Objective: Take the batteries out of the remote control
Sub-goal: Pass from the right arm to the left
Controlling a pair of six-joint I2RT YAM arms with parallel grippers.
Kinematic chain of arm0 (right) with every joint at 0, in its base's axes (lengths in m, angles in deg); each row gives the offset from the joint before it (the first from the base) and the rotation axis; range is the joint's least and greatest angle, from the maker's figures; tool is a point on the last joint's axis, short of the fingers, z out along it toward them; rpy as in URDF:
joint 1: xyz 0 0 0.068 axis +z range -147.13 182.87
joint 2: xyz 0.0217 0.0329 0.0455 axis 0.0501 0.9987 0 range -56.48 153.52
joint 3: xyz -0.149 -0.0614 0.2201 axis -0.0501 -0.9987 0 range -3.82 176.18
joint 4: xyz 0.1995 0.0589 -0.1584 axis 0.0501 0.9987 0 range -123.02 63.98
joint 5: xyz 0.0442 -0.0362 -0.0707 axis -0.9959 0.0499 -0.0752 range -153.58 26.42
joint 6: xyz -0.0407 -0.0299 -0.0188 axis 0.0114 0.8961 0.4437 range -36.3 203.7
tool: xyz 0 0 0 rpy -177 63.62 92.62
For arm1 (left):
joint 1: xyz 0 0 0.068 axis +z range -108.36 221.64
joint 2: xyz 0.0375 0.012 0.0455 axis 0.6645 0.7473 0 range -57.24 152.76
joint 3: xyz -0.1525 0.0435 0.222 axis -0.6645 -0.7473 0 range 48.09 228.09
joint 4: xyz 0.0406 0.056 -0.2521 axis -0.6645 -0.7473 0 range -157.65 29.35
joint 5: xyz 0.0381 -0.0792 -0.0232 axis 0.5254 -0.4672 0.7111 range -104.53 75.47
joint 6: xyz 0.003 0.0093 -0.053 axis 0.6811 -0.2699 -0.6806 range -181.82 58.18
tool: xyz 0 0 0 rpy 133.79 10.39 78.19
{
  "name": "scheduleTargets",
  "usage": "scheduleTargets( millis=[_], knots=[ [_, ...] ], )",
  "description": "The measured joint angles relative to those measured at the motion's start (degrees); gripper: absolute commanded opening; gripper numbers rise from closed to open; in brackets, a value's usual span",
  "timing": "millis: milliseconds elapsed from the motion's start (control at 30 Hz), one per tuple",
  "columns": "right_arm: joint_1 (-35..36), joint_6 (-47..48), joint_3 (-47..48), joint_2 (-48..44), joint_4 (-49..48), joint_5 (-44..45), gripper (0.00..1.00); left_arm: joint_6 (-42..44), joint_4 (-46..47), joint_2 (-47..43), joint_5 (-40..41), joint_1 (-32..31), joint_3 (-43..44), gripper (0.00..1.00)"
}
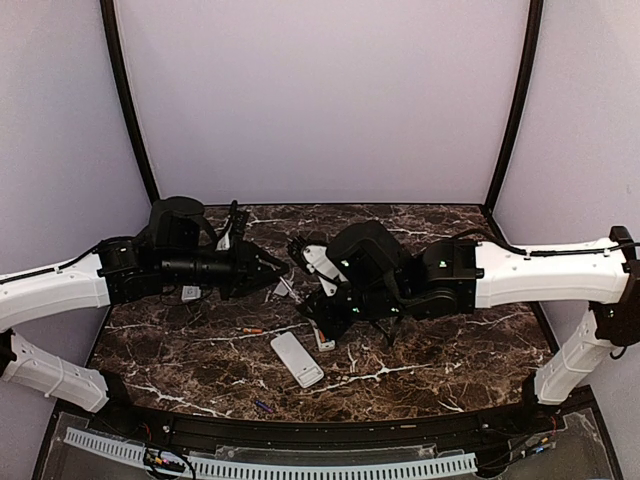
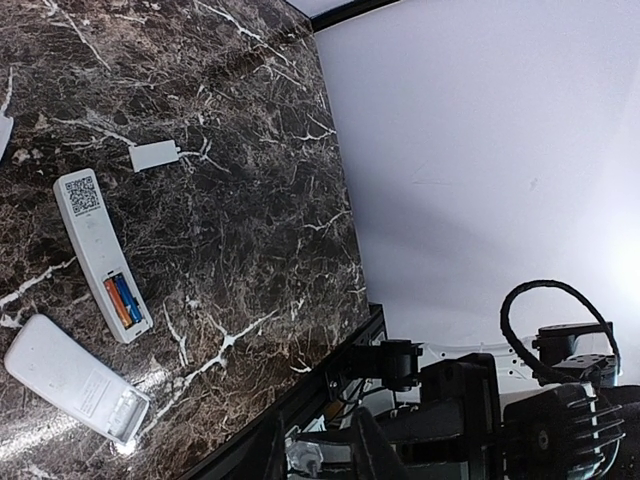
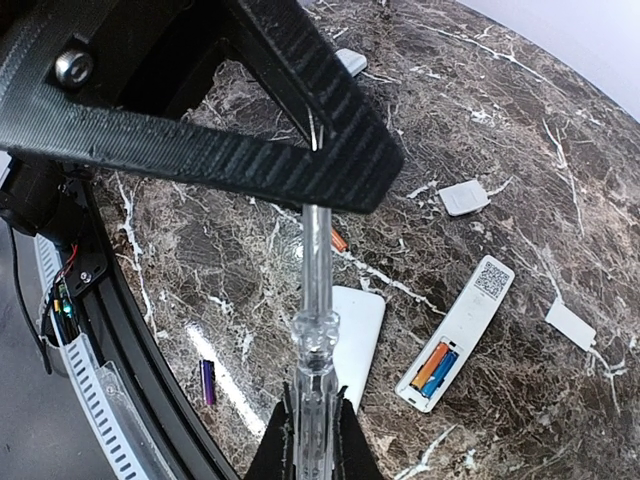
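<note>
A white remote (image 3: 458, 330) lies back-up on the marble table with its compartment open, showing an orange and a blue battery (image 3: 435, 367); it also shows in the left wrist view (image 2: 100, 250). A second white remote (image 2: 75, 378) lies beside it with an empty compartment. A loose orange battery (image 3: 338, 240) and a purple battery (image 3: 207, 381) lie on the table. My right gripper (image 3: 315, 440) is shut on a clear plastic tool (image 3: 315, 330), held above the table. The tool's tip reaches my left gripper (image 2: 325, 455), whose jaws stand apart.
Small flat white covers (image 3: 463, 197) (image 3: 570, 325) lie on the marble table (image 1: 450, 340). In the top view both grippers meet mid-table, left gripper (image 1: 272, 268) facing right gripper (image 1: 308, 258). A black rim and cable tray (image 1: 300, 465) run along the near edge.
</note>
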Motion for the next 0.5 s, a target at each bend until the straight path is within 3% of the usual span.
scheduleTargets(
  millis=[433, 500],
  knots=[
    [0.02, -0.2, 0.48, 0.11, 0.37, 0.24, 0.0, -0.28, -0.74, 0.55, -0.92, 0.0, -0.02, 0.0],
    [0.02, -0.33, 0.48, 0.11, 0.37, 0.26, 0.12, -0.44, -0.72, 0.55, -0.96, 0.0, -0.07, 0.0]
  ],
)
